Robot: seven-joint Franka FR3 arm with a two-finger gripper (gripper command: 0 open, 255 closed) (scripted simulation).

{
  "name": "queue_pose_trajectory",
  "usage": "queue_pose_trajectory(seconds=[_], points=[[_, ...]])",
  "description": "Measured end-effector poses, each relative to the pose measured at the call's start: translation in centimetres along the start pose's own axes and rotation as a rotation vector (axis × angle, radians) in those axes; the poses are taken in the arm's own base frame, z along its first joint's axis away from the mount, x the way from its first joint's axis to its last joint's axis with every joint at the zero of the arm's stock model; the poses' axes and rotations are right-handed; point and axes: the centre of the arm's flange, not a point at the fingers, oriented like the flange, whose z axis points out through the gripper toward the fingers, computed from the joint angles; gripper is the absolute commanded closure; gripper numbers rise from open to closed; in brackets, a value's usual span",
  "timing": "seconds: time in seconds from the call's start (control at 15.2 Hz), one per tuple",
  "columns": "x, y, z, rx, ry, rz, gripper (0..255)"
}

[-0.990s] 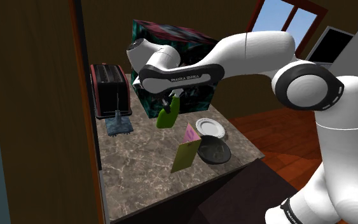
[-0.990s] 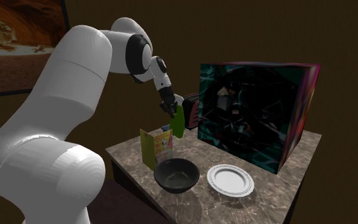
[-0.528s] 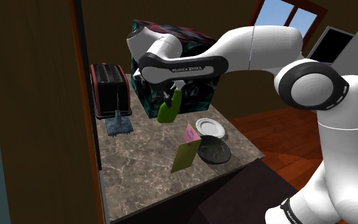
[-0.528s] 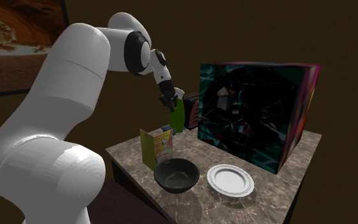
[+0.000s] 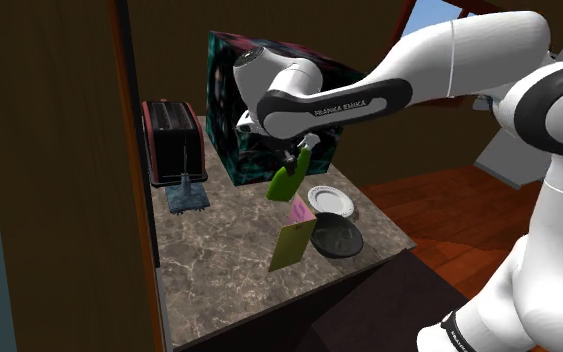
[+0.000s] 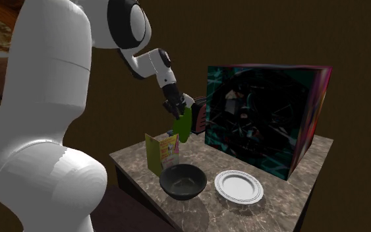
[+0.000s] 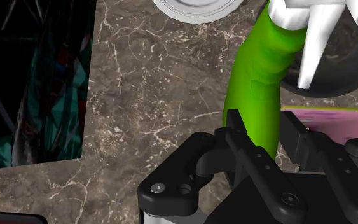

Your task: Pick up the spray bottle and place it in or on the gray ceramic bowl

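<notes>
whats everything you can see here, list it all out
spray bottle: 1, green with a white head, in the air above the counter, held tilted
bowl: 1, dark grey, near the counter's front edge, beside the carton
plate: 1, white, on the counter next to the bowl
carton: 1, green and pink, standing upright by the bowl
toaster: 1, dark with red trim, at the counter's back
small tool: 1, blue-grey, in front of the toaster; I cannot tell what it is
cube: 1, large, dark with a teal and pink pattern, on the counter
counter: 1, brown marble
arm: 1, white with dark joints
gripper: 1, black, shut on the spray bottle
</notes>
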Motion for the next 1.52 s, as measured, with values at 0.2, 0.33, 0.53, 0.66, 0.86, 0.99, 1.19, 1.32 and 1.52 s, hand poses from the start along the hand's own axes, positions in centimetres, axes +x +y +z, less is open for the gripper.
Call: queue_pose_trajectory(seconds=[0.2,0.33,0.53,0.66,0.86,0.99,1.19,1.32,1.52], points=[[-2.7,-3.0,1.3,0.000,-0.001,0.001,255],[-4.3,-4.5,2.2,0.000,0.000,0.000,255],[-6.4,-7.1,3.6,-0.001,-0.001,0.000,255],[-8.1,-9.0,4.5,0.001,-0.001,0.000,255],[-10.6,-12.4,5.7,0.000,-0.001,0.000,255],[-10.9,-13.3,6.7,0.001,-0.001,0.000,255],[-10.5,-13.5,8.2,0.001,-0.001,0.000,255],[-10.0,-13.6,9.2,0.001,-0.001,0.000,255],[-9.3,-13.6,10.6,0.001,-0.001,0.000,255]])
